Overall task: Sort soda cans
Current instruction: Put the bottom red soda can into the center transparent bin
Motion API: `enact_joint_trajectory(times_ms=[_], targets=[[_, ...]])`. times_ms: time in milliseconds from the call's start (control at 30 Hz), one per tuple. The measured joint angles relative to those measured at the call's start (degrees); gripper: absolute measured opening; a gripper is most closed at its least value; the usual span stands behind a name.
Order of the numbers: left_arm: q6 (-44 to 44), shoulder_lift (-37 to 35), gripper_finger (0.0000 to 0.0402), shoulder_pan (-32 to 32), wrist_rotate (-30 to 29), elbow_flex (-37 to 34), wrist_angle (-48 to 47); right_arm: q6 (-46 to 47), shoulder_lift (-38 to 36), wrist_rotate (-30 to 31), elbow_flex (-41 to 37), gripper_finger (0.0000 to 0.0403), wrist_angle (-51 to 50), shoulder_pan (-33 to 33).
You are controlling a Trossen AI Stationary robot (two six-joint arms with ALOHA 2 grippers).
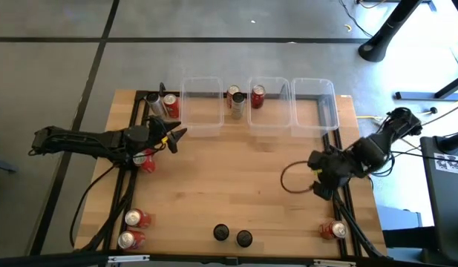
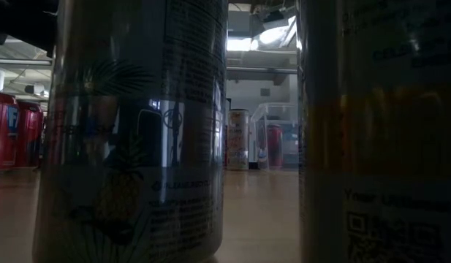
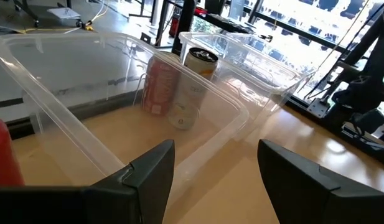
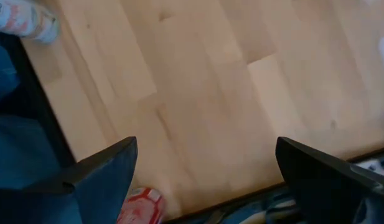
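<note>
Soda cans stand scattered on the wooden table. Two black-topped cans (image 1: 232,235) are at the near edge and fill the low view (image 2: 130,131). Red cans: two near-left (image 1: 132,228), one near-right (image 1: 332,231), one under the left arm (image 1: 146,160), one at the far-left corner (image 1: 162,104). A pale can (image 1: 237,108) and a red can (image 1: 233,94) stand between the bins; another red can (image 1: 257,96) is in the middle bin. My left gripper (image 1: 177,135) (image 3: 216,168) is open and empty, facing the left bin. My right gripper (image 1: 318,185) (image 4: 207,180) is open over bare wood.
Three clear plastic bins line the far edge: left (image 1: 201,127), middle (image 1: 267,122), right (image 1: 314,127). The left bin's wall (image 3: 198,146) is close ahead of my left fingers. Black rails run along both table sides (image 1: 136,193). A black cable loops by the right arm (image 1: 292,178).
</note>
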Motion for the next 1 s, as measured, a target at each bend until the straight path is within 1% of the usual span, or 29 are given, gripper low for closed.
enact_joint_trajectory(times_ms=[233,333,467,567,700,767,900,1000], targets=[[0.02,-0.02,0.0221,0.00,-0.02,0.00,0.04,10.76,4.03,-0.25,0.00,0.0379,0.50,10.45],[0.01,-0.02,0.0221,0.00,-0.04,0.00,0.07,15.04,5.23,-2.00,0.00,0.0379,0.50,14.36],[0.02,-0.02,0.0221,0.00,-0.07,0.00,0.04,19.39,6.14,-4.93,0.00,0.0379,1.28,17.88],[0.01,-0.02,0.0221,0.00,-0.08,0.00,0.04,21.72,6.34,-6.33,0.00,0.0379,2.48,18.95],[0.28,-0.02,0.0221,0.00,-0.11,0.00,0.04,23.74,7.27,-3.93,-0.04,0.0379,6.81,18.92],[0.28,-0.02,0.0221,0.00,-0.13,0.00,0.02,23.71,8.23,-4.33,-0.07,0.0379,7.29,18.89],[0.25,-0.02,0.0221,0.00,-0.13,0.00,0.02,23.60,11.01,-9.91,-0.13,0.0379,6.77,18.94],[0.26,-0.02,0.0221,0.00,-0.09,0.00,-0.02,23.49,12.68,-12.81,-0.13,0.0379,6.95,19.14]])
